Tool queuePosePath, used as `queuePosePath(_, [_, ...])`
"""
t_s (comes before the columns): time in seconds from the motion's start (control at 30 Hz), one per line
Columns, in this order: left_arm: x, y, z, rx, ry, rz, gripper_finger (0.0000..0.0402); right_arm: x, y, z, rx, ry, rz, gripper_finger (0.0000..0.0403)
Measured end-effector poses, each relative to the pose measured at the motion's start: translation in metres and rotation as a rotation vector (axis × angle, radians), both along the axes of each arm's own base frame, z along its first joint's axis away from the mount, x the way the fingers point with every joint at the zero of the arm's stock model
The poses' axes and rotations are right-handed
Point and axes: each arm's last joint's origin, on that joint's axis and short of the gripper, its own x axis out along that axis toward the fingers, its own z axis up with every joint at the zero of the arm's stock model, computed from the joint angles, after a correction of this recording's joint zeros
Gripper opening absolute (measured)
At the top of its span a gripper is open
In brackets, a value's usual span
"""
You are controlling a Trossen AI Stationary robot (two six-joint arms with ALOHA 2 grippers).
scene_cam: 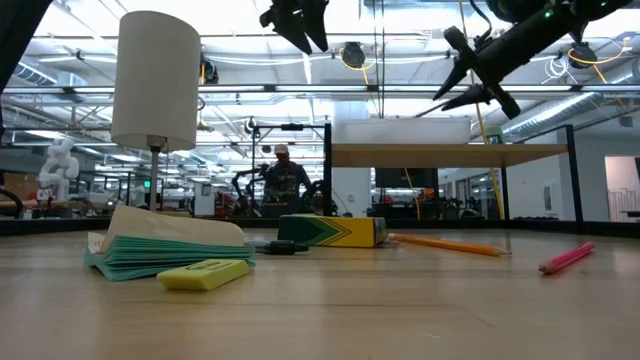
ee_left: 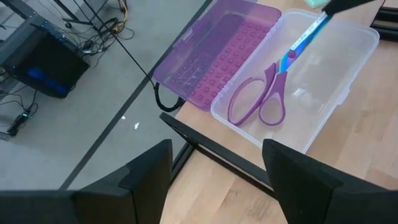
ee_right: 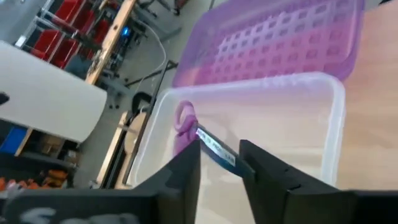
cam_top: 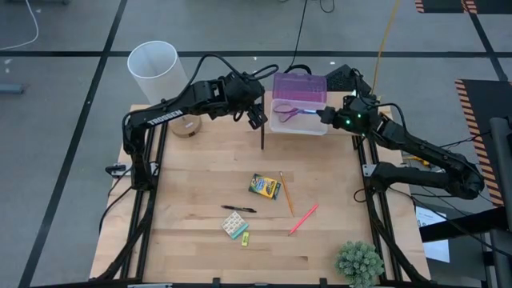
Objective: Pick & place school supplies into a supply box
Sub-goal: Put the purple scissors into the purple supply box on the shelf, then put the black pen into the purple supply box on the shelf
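Observation:
The clear supply box (cam_top: 314, 126) stands at the table's far edge with its purple lid (cam_top: 300, 86) swung open behind it. Purple-handled scissors (ee_left: 258, 102) are inside it. My right gripper (ee_right: 219, 155) reaches over the box from the right and is opening to release them. My left gripper (ee_left: 214, 180) hangs open just left of the box, above the table's far edge, touching nothing. On the middle of the table lie the crayon box (cam_top: 265, 186), orange pencil (cam_top: 286, 192), pink pen (cam_top: 303, 218), black pen (cam_top: 238, 209), pad of teal paper notes and a yellow piece (cam_top: 246, 238). My right gripper is letting go of the scissors' blade end (ee_right: 214, 148), its two fingers parting. The fingers come from the table's right side, slanting down into the box. The scissors tilt, with the purple handles (ee_left: 249, 106) low in the box and the blades (ee_left: 301, 40) rising toward the fingers.
A tall white cylinder (cam_top: 154, 70) stands at the far left corner. A small green plant (cam_top: 359, 262) sits at the near right corner. Bare wood lies between the box and the loose supplies.

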Motion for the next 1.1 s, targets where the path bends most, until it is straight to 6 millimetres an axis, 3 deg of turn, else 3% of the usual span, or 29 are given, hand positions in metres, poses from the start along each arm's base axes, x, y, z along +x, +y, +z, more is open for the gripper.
queuePosePath(0.57, [0.0, 0.0, 0.0, -0.005, -0.007, 0.006, 0.025, -0.005, 0.006, -0.004, 0.052, 0.044, 0.074, 0.0243])
queuePosePath(1.1, [0.001, -0.002, -0.001, -0.076, -0.038, -0.03, 0.025, -0.026, 0.024, 0.021, -0.06, -0.092, 0.141, 0.0251])
